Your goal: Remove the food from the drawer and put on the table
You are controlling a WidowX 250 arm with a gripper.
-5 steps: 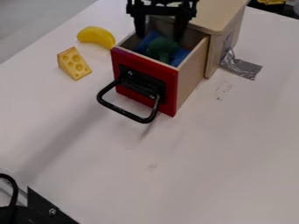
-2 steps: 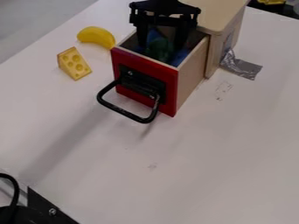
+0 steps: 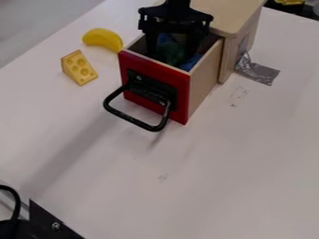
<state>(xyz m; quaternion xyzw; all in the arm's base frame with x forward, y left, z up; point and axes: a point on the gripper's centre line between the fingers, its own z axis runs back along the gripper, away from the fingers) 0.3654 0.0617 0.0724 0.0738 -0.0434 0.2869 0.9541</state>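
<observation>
My gripper [image 3: 171,52] is open inside the drawer [image 3: 139,60], astride the green food [image 3: 169,50]. I'd centre low before squeezing, lift straight up, then release near the edge of the desk [image 3: 230,158], by the banana [image 3: 102,38].

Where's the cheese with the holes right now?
In the camera view, the cheese lies on the table at the upper left, just below the banana and left of the open drawer.

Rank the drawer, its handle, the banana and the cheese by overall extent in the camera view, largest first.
1. Drawer
2. Handle, measured across its whole loop
Unranked below these: banana and cheese, too alike to separate.
</observation>
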